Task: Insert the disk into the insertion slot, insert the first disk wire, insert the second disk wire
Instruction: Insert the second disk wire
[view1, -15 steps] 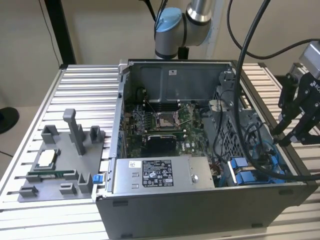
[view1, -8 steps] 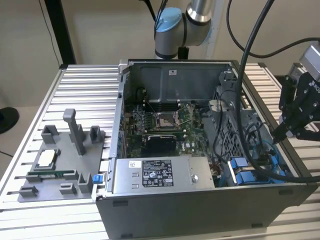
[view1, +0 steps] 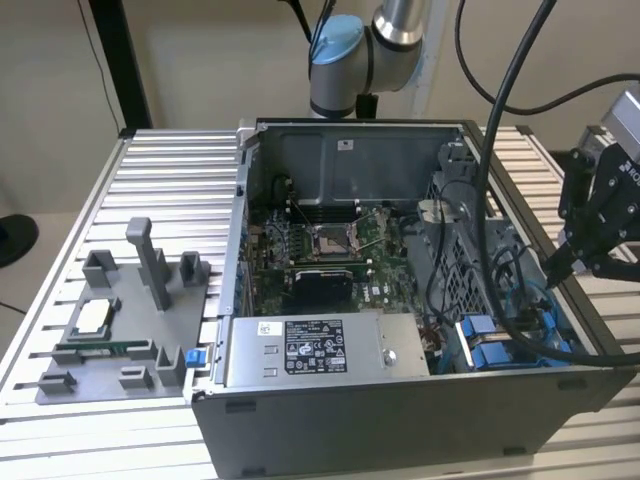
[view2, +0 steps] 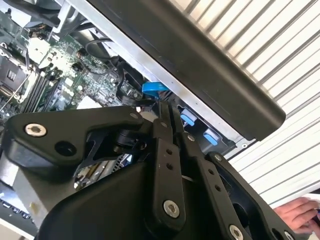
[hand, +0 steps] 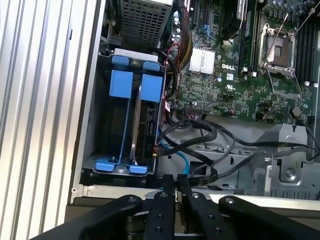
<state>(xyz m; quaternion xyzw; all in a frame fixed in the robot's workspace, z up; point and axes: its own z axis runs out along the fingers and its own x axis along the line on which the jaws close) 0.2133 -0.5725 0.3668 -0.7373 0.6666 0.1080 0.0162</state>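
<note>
An open computer case (view1: 400, 400) stands on a slatted metal table. Inside, by the wall on the exterior view's right, is the insertion slot (hand: 95, 125), a dark grey bay with blue rails. Two blue carriers stand in it side by side. The one nearer the motherboard holds the disk (hand: 148, 125), seen edge on. Black wires (hand: 200, 131) and a thin light blue wire (hand: 183, 161) run loose past the disk's end. My gripper (view1: 552, 268) (hand: 176, 184) (view2: 167, 112) hovers over that case wall above the bay. Its fingers are shut with nothing visible between them.
A grey labelled power-supply box (view1: 315, 350) sits at the case's front. The motherboard (view1: 330, 250) lies deeper in. A grey fixture tray (view1: 120, 330) with small parts lies on the table at the exterior view's left. Thick black cables (view1: 500, 150) hang over the case. A hand (view2: 300, 212) rests nearby.
</note>
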